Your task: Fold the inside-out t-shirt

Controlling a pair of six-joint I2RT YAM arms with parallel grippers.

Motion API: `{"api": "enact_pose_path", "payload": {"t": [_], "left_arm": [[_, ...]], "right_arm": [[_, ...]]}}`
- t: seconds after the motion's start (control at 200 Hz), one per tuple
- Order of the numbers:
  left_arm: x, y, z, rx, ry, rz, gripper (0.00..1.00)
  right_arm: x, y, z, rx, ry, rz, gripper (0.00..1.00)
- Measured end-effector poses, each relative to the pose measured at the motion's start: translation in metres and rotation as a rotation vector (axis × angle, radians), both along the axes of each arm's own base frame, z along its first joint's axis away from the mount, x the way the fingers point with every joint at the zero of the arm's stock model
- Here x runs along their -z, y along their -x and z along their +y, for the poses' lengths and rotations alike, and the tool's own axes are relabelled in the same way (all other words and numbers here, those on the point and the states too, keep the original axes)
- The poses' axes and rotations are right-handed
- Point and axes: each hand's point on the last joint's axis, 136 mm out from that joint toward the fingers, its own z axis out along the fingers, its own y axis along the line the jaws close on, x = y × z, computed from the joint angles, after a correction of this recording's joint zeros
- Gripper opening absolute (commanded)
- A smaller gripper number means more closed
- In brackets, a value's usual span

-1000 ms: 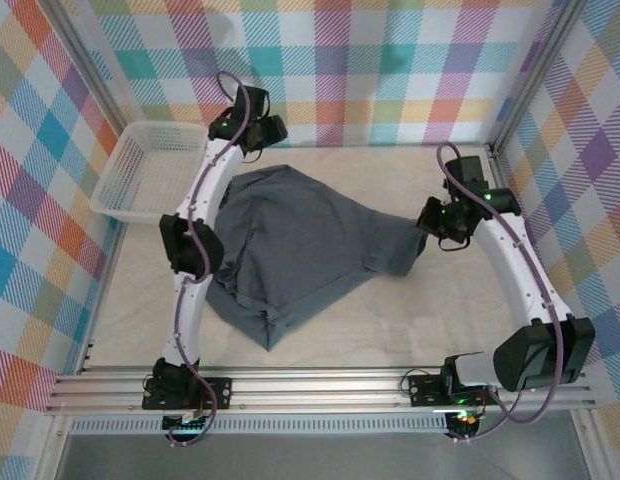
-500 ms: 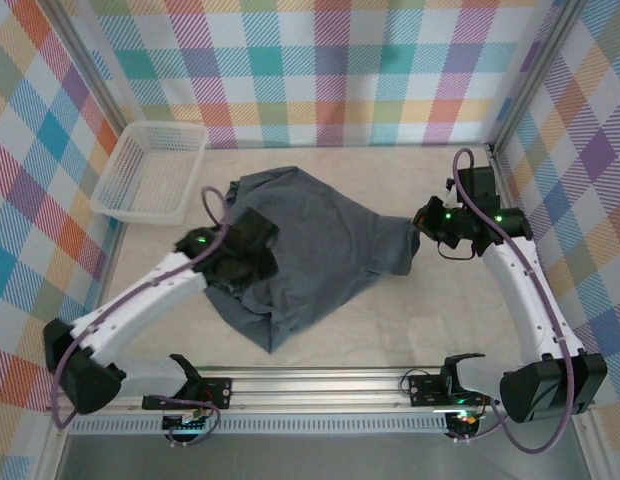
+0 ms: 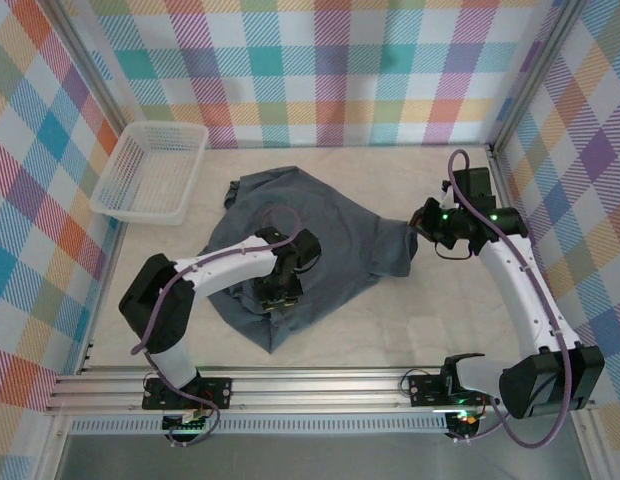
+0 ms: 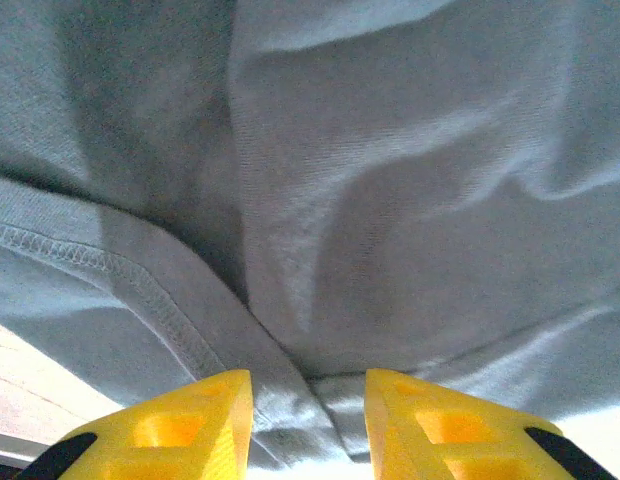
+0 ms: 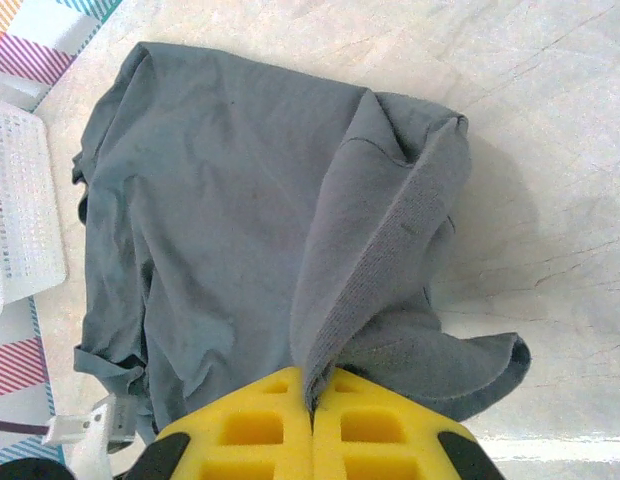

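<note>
The dark slate-grey t-shirt (image 3: pixel 320 235) lies spread and rumpled in the middle of the table, seams outward. My right gripper (image 3: pixel 422 222) is shut on a raised fold of its right edge; in the right wrist view the yellow fingers (image 5: pixel 250 430) pinch the cloth (image 5: pixel 380 250) between them. My left gripper (image 3: pixel 278 296) sits low over the shirt's near part. In the left wrist view it (image 4: pixel 308 420) is open, with a stitched hem (image 4: pixel 120 270) and folds of fabric lying in the gap between its yellow fingers (image 4: pixel 190 425).
A white mesh basket (image 3: pixel 155 170) stands at the back left, also seen at the left edge as the basket (image 5: pixel 20 200) in the right wrist view. Bare cream tabletop (image 3: pixel 430 310) lies to the near right. Plaid walls enclose the table.
My left arm swung from the back left across the shirt to its near middle part and came down onto the fabric. The right gripper stayed about where it was, still holding the fold.
</note>
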Motion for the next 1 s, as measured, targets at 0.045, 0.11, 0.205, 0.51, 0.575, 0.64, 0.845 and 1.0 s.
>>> {"api": "enact_pose_path", "payload": {"t": [0.045,0.11,0.205,0.51,0.575,0.64,0.845,1.0], "left_arm": [[0.004,0.005,0.003,0.014,-0.003,0.025,0.38],[0.01,0.012,0.006,0.027,-0.004,0.059,0.39],[0.018,0.02,0.012,0.038,-0.006,0.103,0.39],[0.01,0.016,0.05,0.024,-0.021,0.074,0.1],[-0.002,0.011,0.056,0.021,-0.01,0.028,0.03],[-0.015,0.003,0.065,0.016,-0.003,-0.026,0.0],[-0.093,-0.054,0.103,-0.079,0.064,-0.298,0.0],[-0.208,-0.097,0.101,-0.026,0.161,-0.649,0.0]], "right_arm": [[-0.002,0.0,-0.001,-0.002,0.006,-0.009,0.0],[-0.004,0.001,-0.001,-0.006,0.011,-0.019,0.0],[-0.005,0.002,-0.001,-0.011,0.014,-0.024,0.0],[-0.006,0.002,-0.003,-0.003,0.022,-0.025,0.0],[-0.011,0.001,-0.007,0.018,0.036,-0.033,0.0],[-0.022,-0.002,-0.016,0.061,0.049,-0.065,0.0],[-0.111,0.001,-0.068,0.293,0.105,-0.318,0.0],[-0.22,0.036,-0.09,0.397,0.116,-0.648,0.0]]}}
